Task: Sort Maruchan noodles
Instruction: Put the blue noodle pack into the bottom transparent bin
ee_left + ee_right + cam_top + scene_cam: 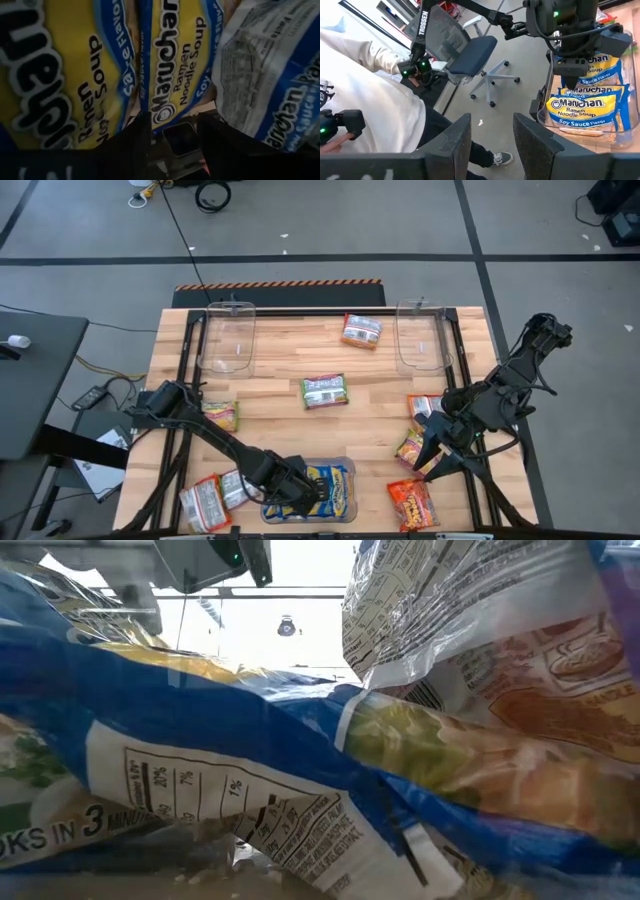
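Observation:
A clear bin at the table's near edge holds several blue-and-yellow Maruchan packets, which stand side by side in the left wrist view. My left gripper is open and points down into this bin, its fingers just over the end of the middle packet. My right gripper is open and empty. It hangs over the table's right side next to an orange-red packet and faces the bin. Other packets lie flat: orange-red, green, orange-red. My left gripper stands with its open fingers on either side of the middle blue-and-yellow packet's end, coming from above. I cannot tell whether they touch it.
Two clear bins stand at the far edge. More packets lie near the left edge and the right. Packets fill the low view. A person in white and an office chair are beyond the table.

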`<action>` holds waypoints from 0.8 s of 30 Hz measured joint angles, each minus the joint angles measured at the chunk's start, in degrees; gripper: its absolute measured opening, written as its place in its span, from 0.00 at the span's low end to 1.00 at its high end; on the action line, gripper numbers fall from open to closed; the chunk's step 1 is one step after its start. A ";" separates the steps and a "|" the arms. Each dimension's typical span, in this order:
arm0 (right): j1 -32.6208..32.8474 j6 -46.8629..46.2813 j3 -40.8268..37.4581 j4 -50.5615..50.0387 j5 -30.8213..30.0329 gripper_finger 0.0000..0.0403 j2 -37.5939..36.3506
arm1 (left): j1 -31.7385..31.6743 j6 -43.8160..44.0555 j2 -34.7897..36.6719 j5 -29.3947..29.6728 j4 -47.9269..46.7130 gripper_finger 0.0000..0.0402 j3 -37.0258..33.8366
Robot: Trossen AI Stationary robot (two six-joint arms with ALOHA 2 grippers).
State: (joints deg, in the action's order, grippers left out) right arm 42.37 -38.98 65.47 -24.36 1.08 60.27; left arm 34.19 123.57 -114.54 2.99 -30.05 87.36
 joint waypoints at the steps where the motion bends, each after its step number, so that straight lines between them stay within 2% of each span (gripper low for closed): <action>1: 0.00 0.00 0.00 0.02 0.00 0.37 0.00 | 0.01 0.02 0.00 0.04 -0.28 0.39 0.01; 5: 0.00 0.11 0.01 -0.07 0.00 0.37 0.00 | 0.01 0.20 0.00 0.31 -1.83 0.35 1.00; 8: 0.00 0.12 0.01 -0.20 0.00 0.37 0.00 | 0.01 0.21 0.00 2.96 -1.78 0.33 3.39; 13: 0.00 0.18 0.00 -1.93 0.00 0.37 0.00 | 0.01 -0.90 -0.27 6.52 -7.68 0.30 11.11; 20: 0.00 1.24 0.00 -5.59 -0.04 0.37 0.02 | 0.61 -2.74 -8.28 2.27 -15.05 0.29 26.37; 24: 0.11 1.27 0.00 -6.48 -0.02 0.37 0.02 | 1.52 -2.68 -13.79 -0.30 -29.80 0.29 34.64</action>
State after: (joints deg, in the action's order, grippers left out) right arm 42.48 -37.71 65.47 -30.84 1.06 60.29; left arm 35.71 120.89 -128.33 2.69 -59.85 122.00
